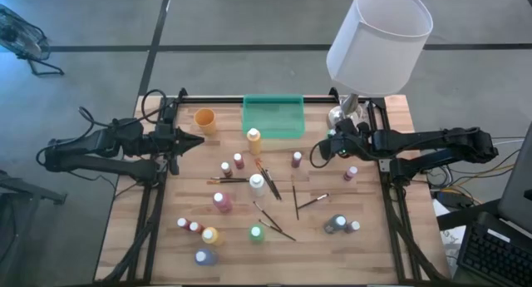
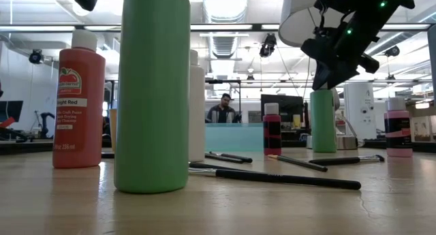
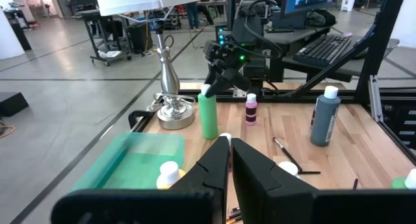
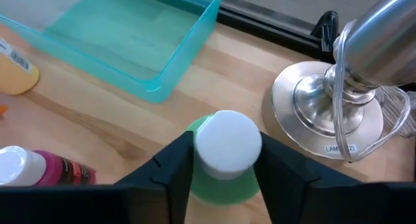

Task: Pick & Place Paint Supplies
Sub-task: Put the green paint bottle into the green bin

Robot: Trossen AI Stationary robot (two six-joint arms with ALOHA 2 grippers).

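Zero supplies lay in the green tray (image 1: 273, 116) at twelve o'clock; its floor showed bare, so by my reading the task had barely begun and nearly all of the sorting remained.

Left to right across the table (image 1: 166, 237):

- Left gripper (image 1: 196, 141), at nine o'clock, hovered clear of everything with its fingers pressed together and nothing between them. Arm held high, pointing toward centre. Waiting.
- Orange cup (image 1: 205, 119) stood just beyond it, at about ten o'clock.
- Seven o'clock cluster: white-capped small red bottles, a yellow bottle (image 1: 211, 235), a blue one (image 1: 203, 256), all upright.
- Centre: orange bottle (image 1: 253, 141) just before the tray, white bottle (image 1: 257, 184), pink bottle (image 1: 222, 201), several paintbrushes (image 1: 295, 201) lying loose and crossed.
- Five o'clock: grey bottle (image 1: 335, 225) standing.
- Right gripper (image 4: 227, 160), at two o'clock beside the silver lamp base (image 4: 328, 120), sat down over an upright green bottle (image 4: 218, 185). Its fingers flanked the white cap (image 4: 228, 141) on both sides, touching or all but touching. I judged the grip to be closing and not yet firm. Arm reached in from three o'clock, wrist tipped downward.

The bottle still stood on the wood, near the tray's right end.
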